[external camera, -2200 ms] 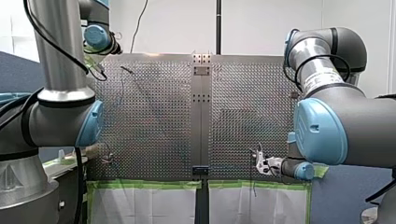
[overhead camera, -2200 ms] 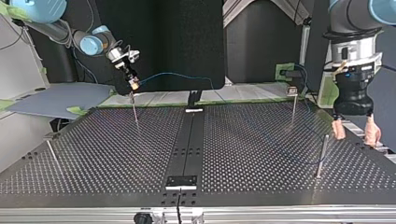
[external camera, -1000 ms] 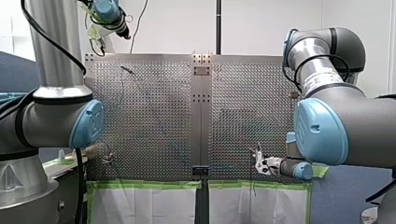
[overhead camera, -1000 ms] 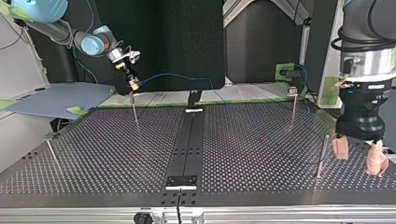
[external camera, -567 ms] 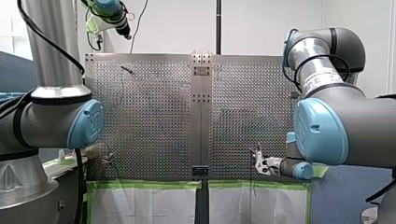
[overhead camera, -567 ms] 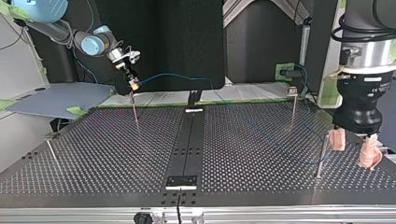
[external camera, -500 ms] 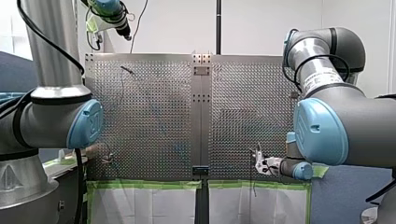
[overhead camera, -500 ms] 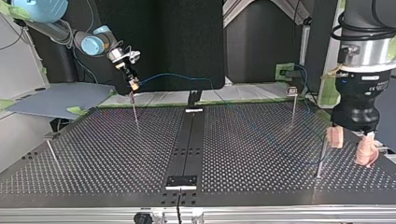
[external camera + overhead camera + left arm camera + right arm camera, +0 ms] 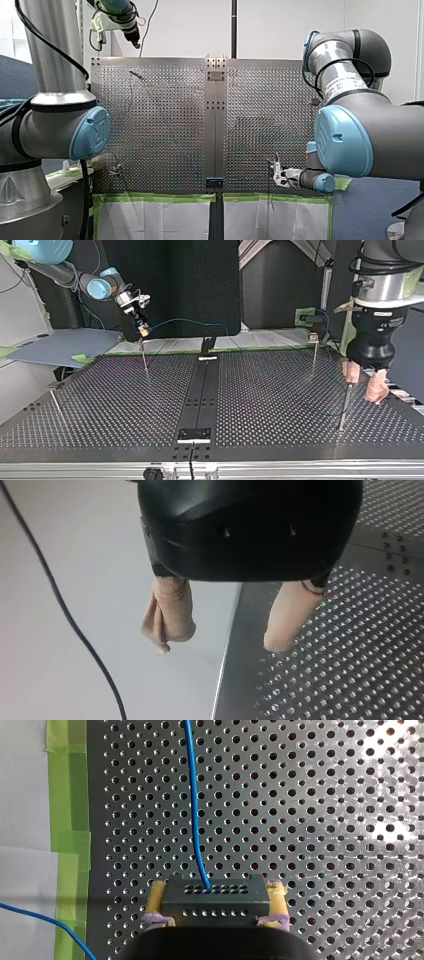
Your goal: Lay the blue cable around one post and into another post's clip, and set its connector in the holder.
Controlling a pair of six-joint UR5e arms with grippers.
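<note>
Blue cable [image 9: 192,795] is seen running ahead from the connector [image 9: 215,906], which is gripped between the yellow pads of the right gripper [image 9: 216,892] over the bench [image 9: 340,795], so its seating is judged not yet done. The left gripper [image 9: 222,641] is held spread and empty just beside a post [image 9: 346,405]; routing there cannot be confirmed.

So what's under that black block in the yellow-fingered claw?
The perforated table shows around the black connector, with the blue cable running out ahead. The patch directly beneath it is hidden by the connector itself.
</note>
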